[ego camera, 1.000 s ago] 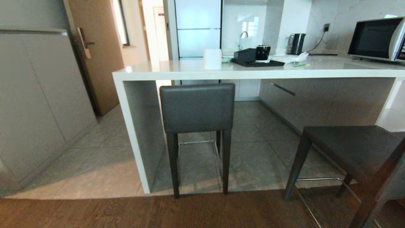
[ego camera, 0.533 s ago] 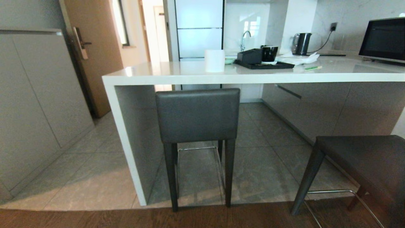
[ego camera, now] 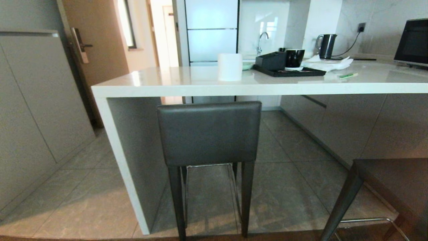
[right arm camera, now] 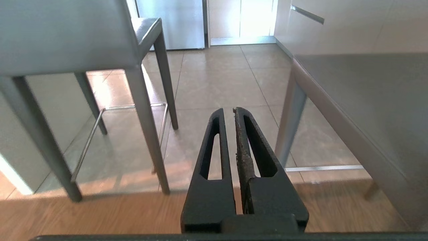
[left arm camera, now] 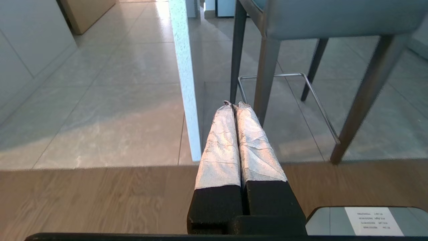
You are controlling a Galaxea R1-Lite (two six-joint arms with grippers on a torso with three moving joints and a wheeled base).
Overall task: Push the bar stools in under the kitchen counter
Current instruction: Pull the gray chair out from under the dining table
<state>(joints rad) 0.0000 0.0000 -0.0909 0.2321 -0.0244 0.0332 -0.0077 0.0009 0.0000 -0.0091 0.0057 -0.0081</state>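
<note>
Two grippers sit nearest, low over the brown wooden floor, and neither touches anything. The left gripper has its two pale, cloth-wrapped fingers pressed together, jaws closed on nothing. The right gripper has black slotted fingers standing almost side by side with only a hairline between the tips, closed and empty as well.

Just past the edge of the wood, on the grey tiled floor, stands the left bar stool. Its low rectangular backrest is dark grey leather with a neat seam along the top; slim dark legs drop from it, and a thin metal footrest runs between them. The seat is tucked under the slab and the backrest stands just below the front edge, beside the end panel. The right bar stool is at the lower right of the head view, only partly in frame: a dark flat seat, one slanted leg and a bright footrest bar, standing out from the counter on the robot's side.

The kitchen counter is a thick glossy white slab on a white end panel. On top are a white paper roll, a black tray with a black mug, crumpled white paper, a kettle and part of a microwave. Behind are a tap, a tall pale fridge and a wooden door.
</note>
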